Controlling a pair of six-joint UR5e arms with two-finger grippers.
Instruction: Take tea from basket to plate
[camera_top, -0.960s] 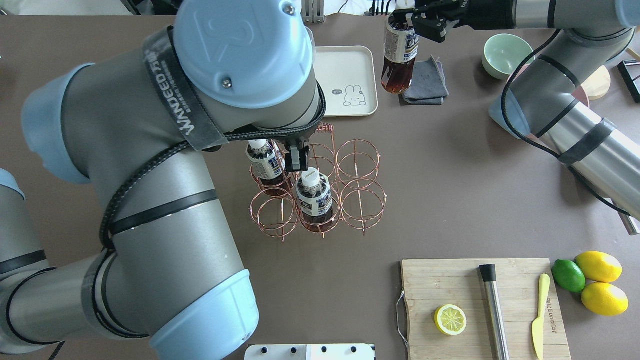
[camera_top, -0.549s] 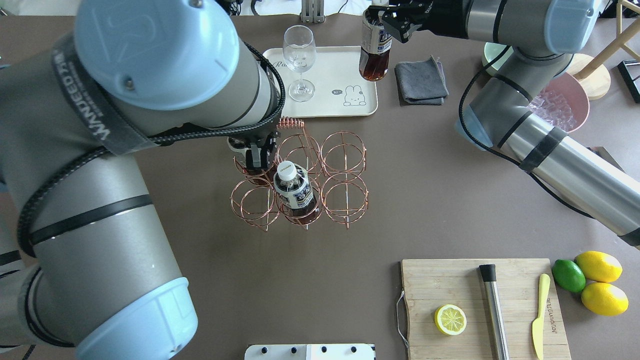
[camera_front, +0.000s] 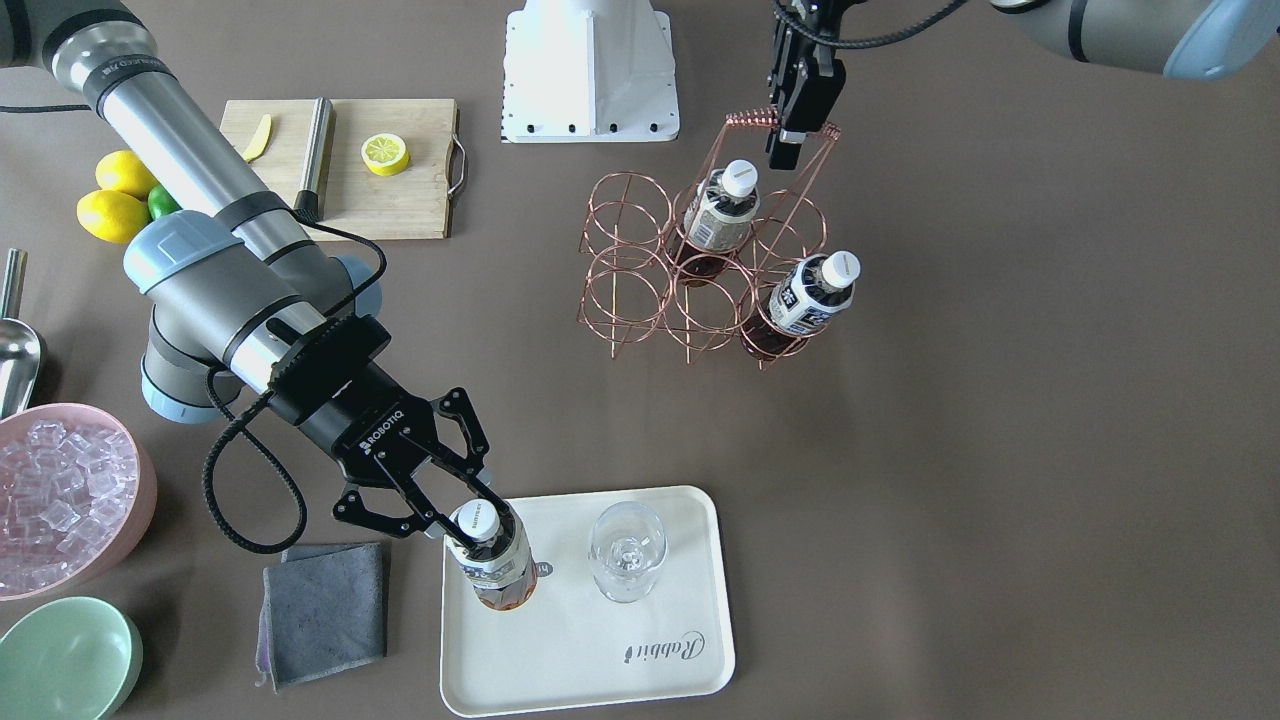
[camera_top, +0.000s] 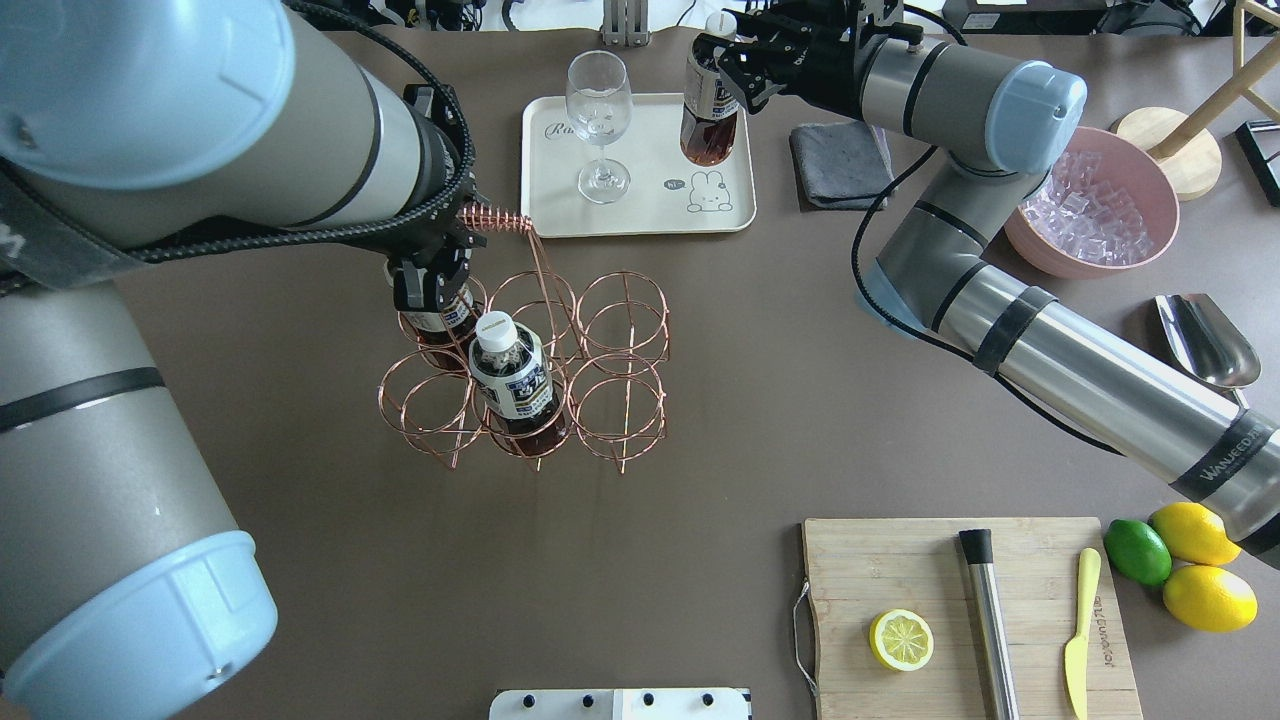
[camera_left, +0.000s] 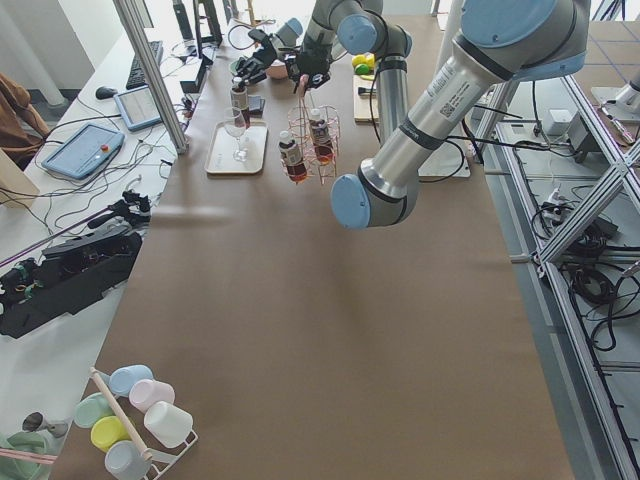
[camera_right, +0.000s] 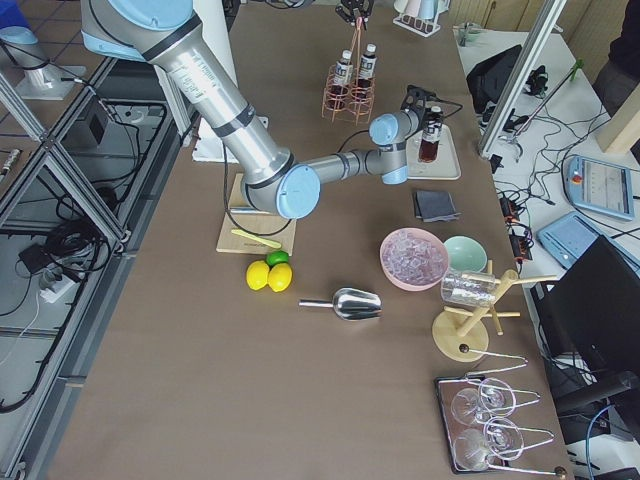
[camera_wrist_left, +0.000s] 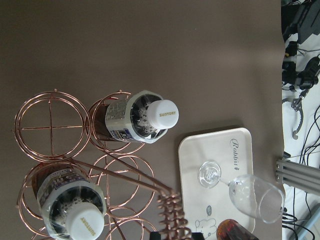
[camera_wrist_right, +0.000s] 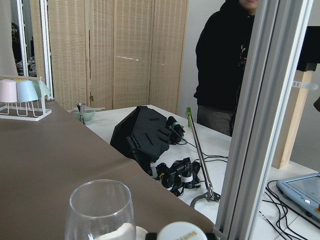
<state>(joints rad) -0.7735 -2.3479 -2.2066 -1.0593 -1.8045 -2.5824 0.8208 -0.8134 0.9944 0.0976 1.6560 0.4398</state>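
My right gripper (camera_front: 465, 510) (camera_top: 725, 70) is shut on the neck of a tea bottle (camera_front: 495, 570) (camera_top: 706, 125), held upright at the plate's (camera_front: 600, 650) (camera_top: 560, 205) edge beside a wine glass (camera_front: 625, 550) (camera_top: 598, 110). I cannot tell whether its base touches the plate. My left gripper (camera_front: 785, 150) (camera_top: 428, 290) is shut on the coiled handle (camera_wrist_left: 172, 212) of the basket (camera_front: 640, 300) (camera_top: 600, 370). Two tea bottles (camera_front: 718, 215) (camera_front: 805, 295) stand in its cells. In the overhead view the gripper hides most of one bottle.
A grey cloth (camera_top: 840, 165) lies right of the plate, then a pink bowl of ice (camera_top: 1095, 205) and a metal scoop (camera_top: 1205, 340). A cutting board (camera_top: 900, 570) with a lemon half, a metal bar and a knife is front right. A green bowl (camera_front: 65, 655) is near the cloth.
My right gripper has carried its bottle left from above the cloth to over the plate. The basket and my left gripper have moved left, and the handle now leans over.
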